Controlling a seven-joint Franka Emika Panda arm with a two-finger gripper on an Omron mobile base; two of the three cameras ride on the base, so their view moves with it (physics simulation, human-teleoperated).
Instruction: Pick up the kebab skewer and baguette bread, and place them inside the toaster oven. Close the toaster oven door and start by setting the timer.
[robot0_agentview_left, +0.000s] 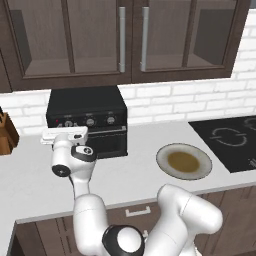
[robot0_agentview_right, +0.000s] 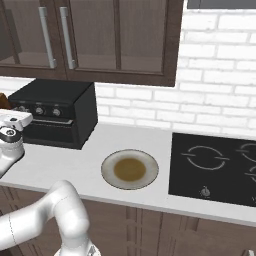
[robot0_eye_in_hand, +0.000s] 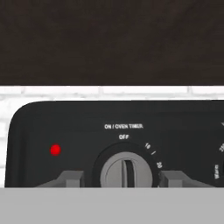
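The black toaster oven stands on the counter against the brick wall, and its door is shut. My gripper faces the left end of its control panel. Its two fingertips stand either side of the grey timer knob with a small gap on each side, open. The knob's bar is upright, pointing at OFF, and a red light shows to its left. From the base, my hand covers the oven's left front. The kebab skewer and baguette bread are hidden.
A round plate with a brown centre lies on the counter right of the oven. A black cooktop sits further right. A wooden knife block stands at the left edge. Dark wall cabinets hang above.
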